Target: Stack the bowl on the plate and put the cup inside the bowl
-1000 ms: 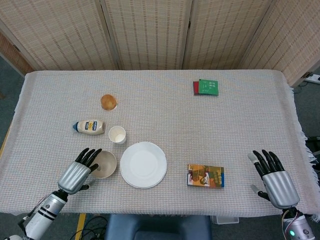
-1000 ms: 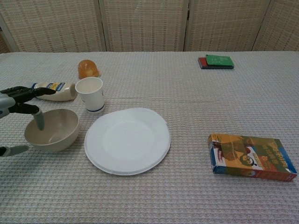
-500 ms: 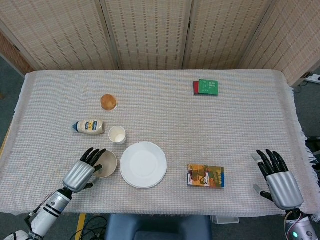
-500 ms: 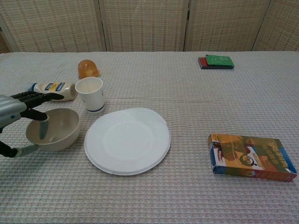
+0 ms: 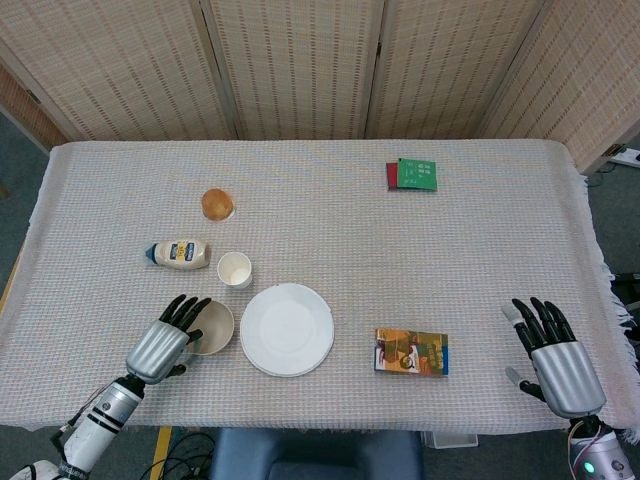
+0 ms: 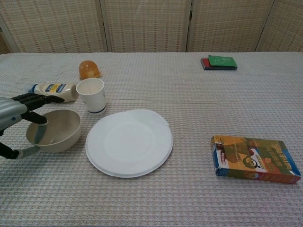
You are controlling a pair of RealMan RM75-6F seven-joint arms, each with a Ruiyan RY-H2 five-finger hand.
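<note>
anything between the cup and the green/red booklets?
No, bare tablecloth from the cup to the booklets; the head view shows that best.

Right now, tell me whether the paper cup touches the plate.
Apart. In the head view a strip of tablecloth shows between the paper cup and the plate.
</note>
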